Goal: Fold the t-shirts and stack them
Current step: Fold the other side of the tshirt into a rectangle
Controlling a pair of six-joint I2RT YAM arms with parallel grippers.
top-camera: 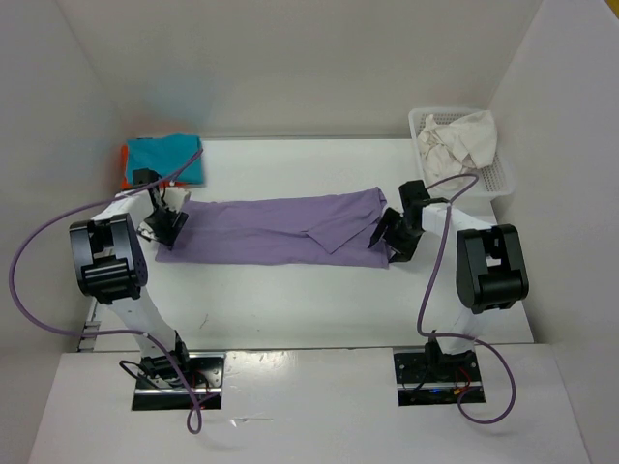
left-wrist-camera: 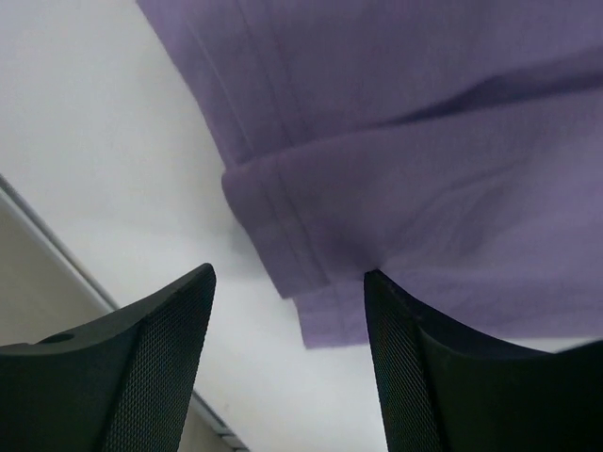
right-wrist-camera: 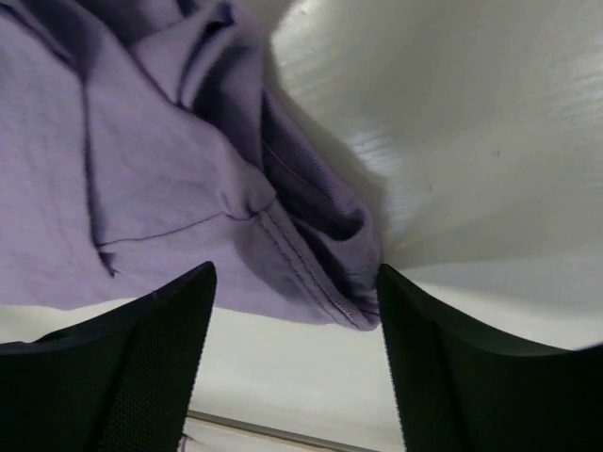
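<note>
White-walled counter (top-camera: 290, 300) with a purple shirt (top-camera: 280, 232) spread across. Left tool (top-camera: 170, 221) and right tool (top-camera: 387, 235) gape wide, empty. Orange shirt (top-camera: 125, 160) mostly hidden under teal shirt (top-camera: 169, 159).

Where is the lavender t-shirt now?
In the top view, the lavender t-shirt lies spread across the table, between the left pincer and the right pincer.

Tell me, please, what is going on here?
Two robot arms are folding t-shirts. The lavender t-shirt lies as a long folded band across the table, the left gripper at its left end and the right gripper at its right, both open. A teal t-shirt sits on an orange t-shirt far left; an off-white t-shirt lies in the mesh basket.
</note>
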